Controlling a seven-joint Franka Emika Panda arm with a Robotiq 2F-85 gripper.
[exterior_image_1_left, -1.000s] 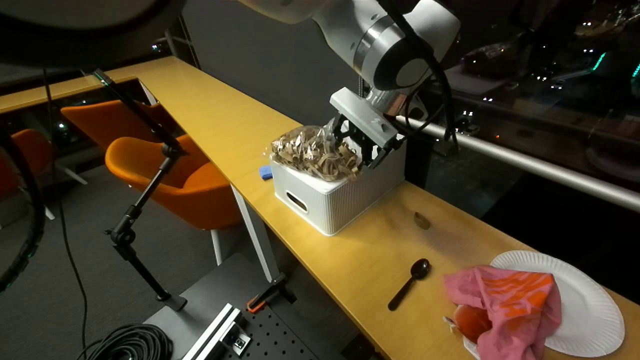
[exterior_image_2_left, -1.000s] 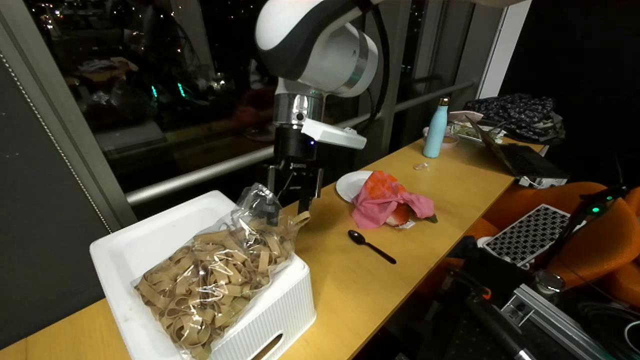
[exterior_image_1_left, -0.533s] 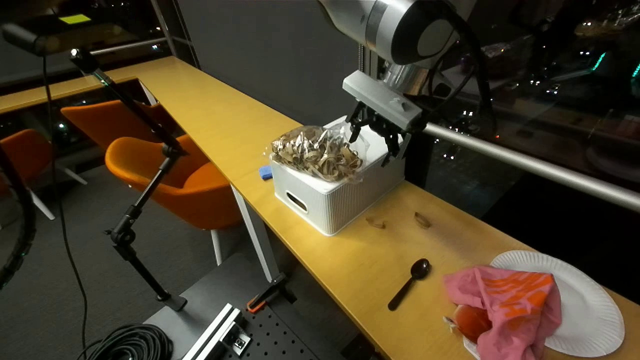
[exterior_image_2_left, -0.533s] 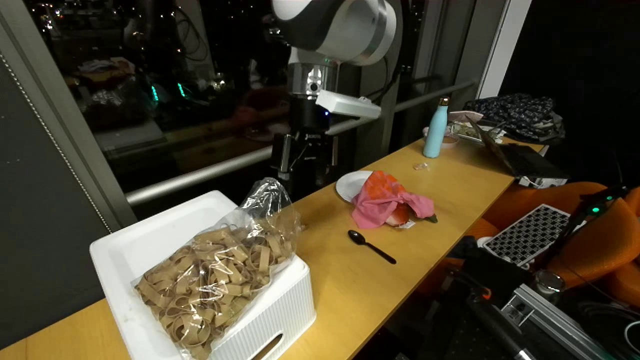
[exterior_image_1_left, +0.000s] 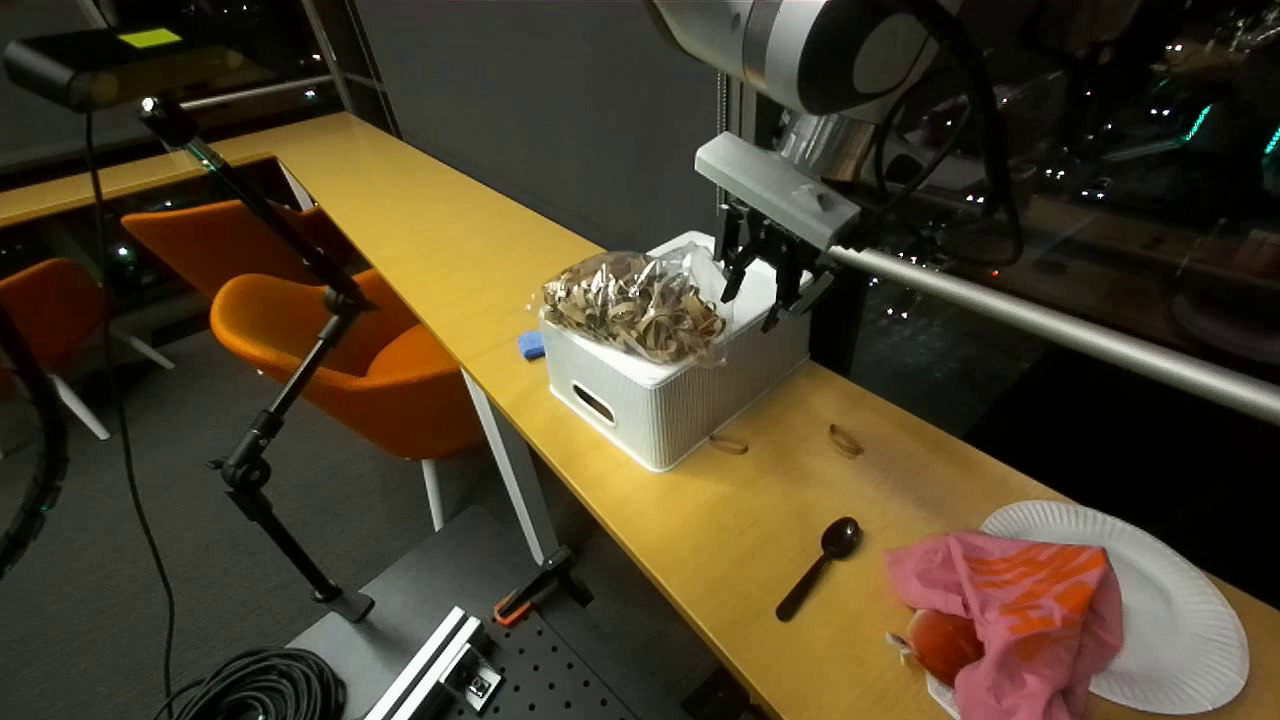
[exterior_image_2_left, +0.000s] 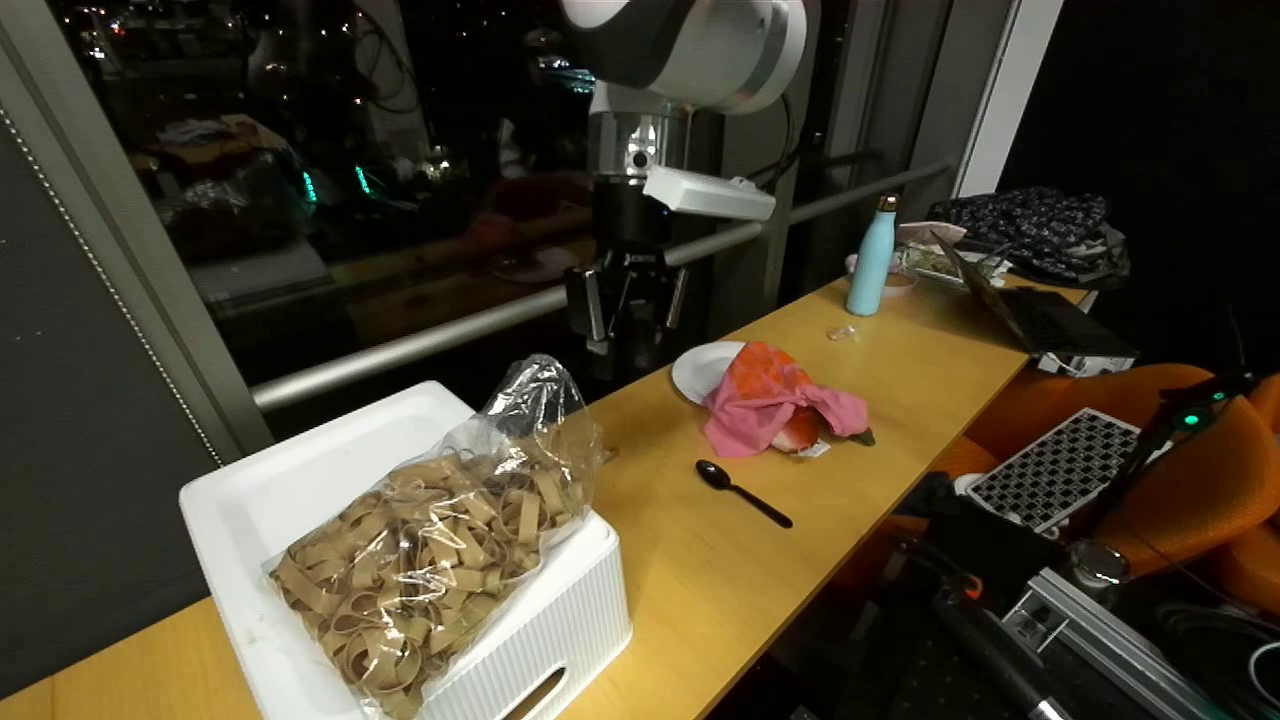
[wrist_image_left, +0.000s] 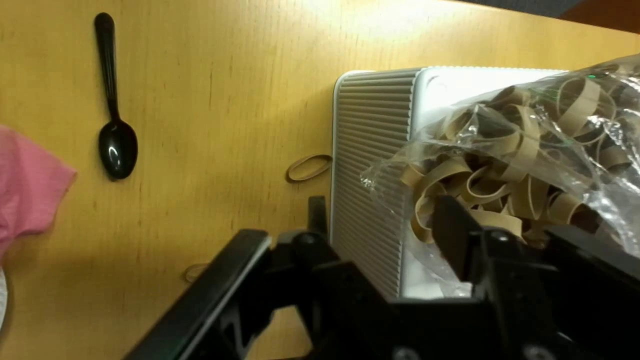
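Observation:
My gripper (wrist_image_left: 382, 215) is open with nothing between its fingers. In both exterior views, the gripper (exterior_image_1_left: 752, 303) (exterior_image_2_left: 620, 358) hangs above the window-side edge of the white ribbed box (exterior_image_1_left: 690, 420) (exterior_image_2_left: 545, 630) (wrist_image_left: 370, 150). A clear plastic bag of tan rubber bands (exterior_image_1_left: 635, 310) (exterior_image_2_left: 430, 560) (wrist_image_left: 530, 140) lies on the box, its loose end towards the gripper. The fingers are apart from the bag. One loose band (exterior_image_1_left: 728, 445) (wrist_image_left: 309, 168) lies on the table against the box's base. Another band (exterior_image_1_left: 845, 441) (wrist_image_left: 194, 272) lies farther out, partly hidden by a finger in the wrist view.
A black spoon (exterior_image_1_left: 840, 540) (exterior_image_2_left: 745, 492) (wrist_image_left: 117, 147) lies on the table (exterior_image_1_left: 640, 530). Beyond it, a pink and orange cloth (exterior_image_1_left: 1030, 610) partly covers a white paper plate (exterior_image_1_left: 1180, 620). A blue bottle (exterior_image_2_left: 872, 262) and laptop (exterior_image_2_left: 1060, 320) stand farther along. A metal rail (exterior_image_1_left: 1060, 325) runs behind.
The gripper has risen away from the bag towards the window. The band seen at its fingers a second ago has dropped to the table and now rests against the box.

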